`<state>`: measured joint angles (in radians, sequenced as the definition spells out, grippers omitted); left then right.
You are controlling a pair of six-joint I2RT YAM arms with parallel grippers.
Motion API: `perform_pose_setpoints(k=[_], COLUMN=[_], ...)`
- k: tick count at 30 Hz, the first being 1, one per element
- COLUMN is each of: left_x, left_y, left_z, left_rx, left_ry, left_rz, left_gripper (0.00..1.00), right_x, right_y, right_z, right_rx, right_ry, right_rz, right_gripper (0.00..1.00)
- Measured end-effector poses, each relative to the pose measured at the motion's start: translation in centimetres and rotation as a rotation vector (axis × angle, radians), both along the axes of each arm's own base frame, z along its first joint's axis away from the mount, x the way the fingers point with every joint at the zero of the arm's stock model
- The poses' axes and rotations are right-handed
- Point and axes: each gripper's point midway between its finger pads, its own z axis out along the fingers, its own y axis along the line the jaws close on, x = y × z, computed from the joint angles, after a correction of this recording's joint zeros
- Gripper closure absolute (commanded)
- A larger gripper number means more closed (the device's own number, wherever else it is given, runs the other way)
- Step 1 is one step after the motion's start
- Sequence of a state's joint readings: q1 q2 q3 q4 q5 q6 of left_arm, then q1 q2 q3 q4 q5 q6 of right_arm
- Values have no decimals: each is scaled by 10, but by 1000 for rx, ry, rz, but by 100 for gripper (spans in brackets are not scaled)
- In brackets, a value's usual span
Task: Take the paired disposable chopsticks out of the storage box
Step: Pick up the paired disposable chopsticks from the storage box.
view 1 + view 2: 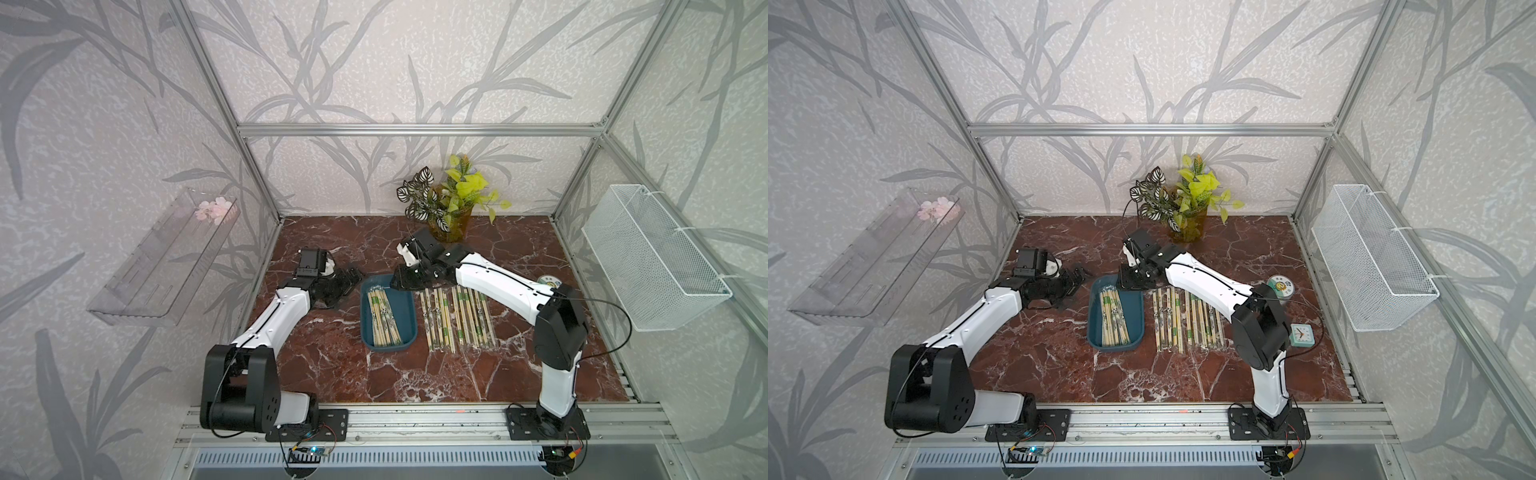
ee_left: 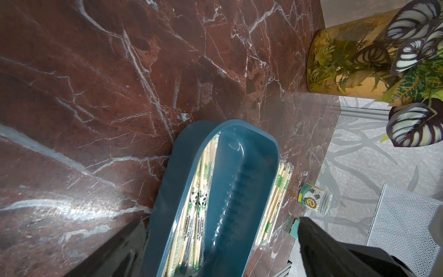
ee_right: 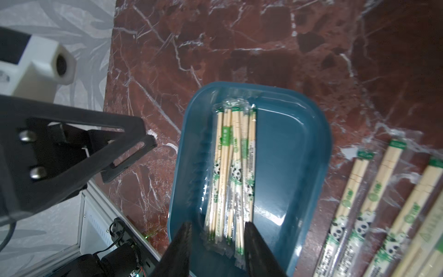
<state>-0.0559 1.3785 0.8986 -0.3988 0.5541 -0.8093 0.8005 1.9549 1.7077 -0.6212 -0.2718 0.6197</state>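
The right claw (image 3: 218, 225) hangs well above the far end of the teal storage box (image 3: 287, 156). Its two dark fingers (image 3: 182, 239) are spread above the end of the bundle lying inside, and they pinch nothing. Neither finger touches the wrappers.

That bundle of paired disposable chopsticks (image 3: 235, 167) lies lengthwise along the left half of the box. The pairs are in clear wrappers printed with green marks and pandas. The right half of the box floor is bare.

To the right of the box, a row of wrapped pairs (image 1: 457, 320) lies flat on the red-brown marbled surface (image 1: 415, 374). The pairs sit side by side, parallel to the box, with the nearest just beside its right rim. The right forearm crosses above the far end of the row.

The left claw (image 2: 220, 221) is spread wide and empty. In both top views it hovers above the table, just beside the far left corner of the box, clear of the rim.

Farther out, a round tin with a green label (image 1: 1280, 286) stands on the surface to the right of the row, and a small teal clock (image 1: 1302, 334) lies nearer the front. A potted plant in an amber pot (image 1: 451, 224) stands at the back edge. A white wire mesh basket (image 1: 652, 266) hangs on the right wall. A clear acrylic shelf (image 1: 162, 257) on the left wall holds pink flowers (image 1: 212, 208).
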Motion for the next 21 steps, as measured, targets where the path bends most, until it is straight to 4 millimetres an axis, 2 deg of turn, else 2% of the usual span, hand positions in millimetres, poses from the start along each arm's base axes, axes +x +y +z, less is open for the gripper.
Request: perform_pose_setpoints(k=[2,5,12,21], left_x=[0,2,1,1], left_y=[1,3,7,11], left_z=[0,0,-2,-3], left_rx=[6,11,18,20], left_ry=[4,7,17,22], left_rz=[-1,3,10,23], left_gripper=[0,0,0,0], right_x=[-6,-15,-22,-22], right_y=[11,23,24,16], right_z=[-8,-31,-85,-108], right_rx=[-19,-70,-224,-308], right_ry=[7,31,64,69], right_rz=[33,78,132,146], right_gripper=[62,63,66,69])
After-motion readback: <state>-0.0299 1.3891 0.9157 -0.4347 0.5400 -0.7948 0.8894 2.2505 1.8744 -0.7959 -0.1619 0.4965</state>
